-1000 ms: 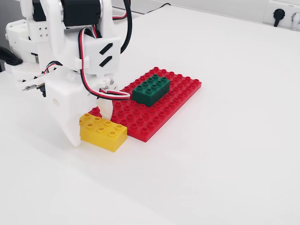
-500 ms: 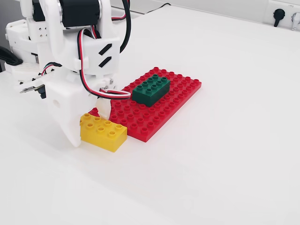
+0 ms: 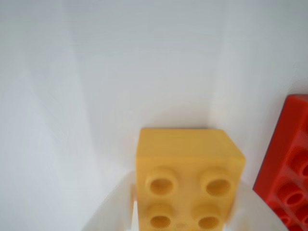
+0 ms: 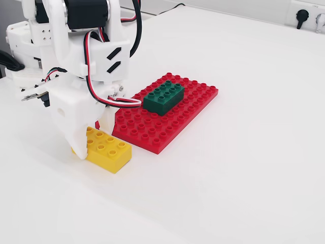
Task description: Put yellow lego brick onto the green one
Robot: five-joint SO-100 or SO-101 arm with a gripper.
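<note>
Item, nearest the front edge of the desk in the fixed view: the yellow lego brick (image 4: pixel 107 149), 2x4 studs, flat on the white desk (image 4: pixel 244 173), just beside the near corner of the red baseplate (image 4: pixel 152 133).

Item: the gripper (image 4: pixel 89 145) — white printed fingers (image 4: pixel 76 133) lowered over the brick's left end. The wrist view shows the brick (image 3: pixel 187 178) between the two pale fingers (image 3: pixel 108 211), but whether they actually pinch it cannot be told.

Item: arm, toward the left edge of the desk; it stands tall, the wrist bent steeply downward, cables looping beside the servo housing.

Item, farther back: the green one (image 4: pixel 163 97), dark 2x4 brick, seated on the baseplate's far half.

Step in hand, by judgement: the grasp — the brick is not yet off the desk. Next calls for a firm pinch, a lift clear of the baseplate's studs, a carry rearward and right, then studs-aligned lowering onto the green brick.
</note>
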